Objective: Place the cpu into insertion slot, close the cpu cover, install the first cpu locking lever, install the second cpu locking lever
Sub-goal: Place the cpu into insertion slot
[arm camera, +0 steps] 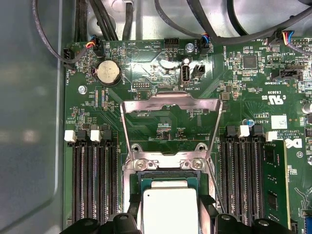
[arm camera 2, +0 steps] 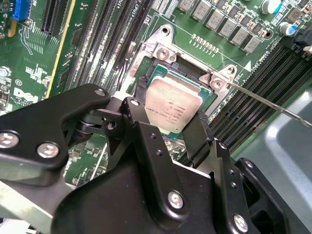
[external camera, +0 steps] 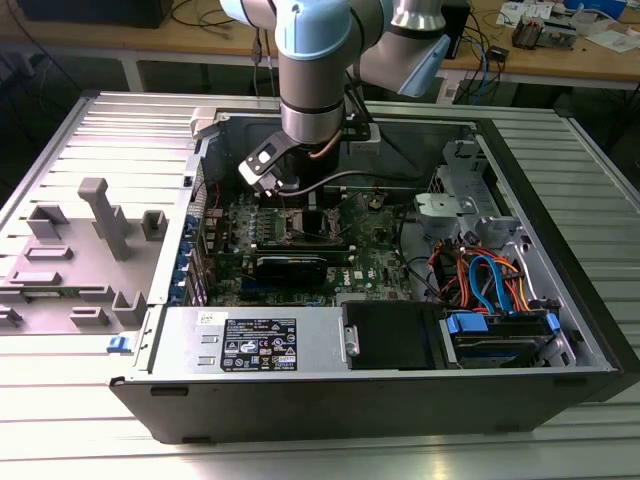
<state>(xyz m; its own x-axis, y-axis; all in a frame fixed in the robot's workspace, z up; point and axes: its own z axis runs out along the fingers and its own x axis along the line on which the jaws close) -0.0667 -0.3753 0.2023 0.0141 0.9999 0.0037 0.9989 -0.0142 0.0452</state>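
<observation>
Case: the open computer case lies on the ribbed table; my arm reaches down into it.
Board: the green motherboard lies flat on the case floor; long memory slots flank the socket on both sides.
Cover: the cpu cover is swung back, clear of the socket; one locking lever juts free, unlatched.
Slot: the insertion slot lies directly beneath my fingers.
Pincer: my pincer is opening from the chip's width; its fingers release two opposite edges of the cpu.
Cpu position: over the slot, within its frame; fully seated or not, I cannot tell.
Handling: judged light, rigid and thin; the smooth metal top is likely slippery; the underside and socket contacts are likely fragile; the edges are the proper hold, with the chip kept level.
</observation>
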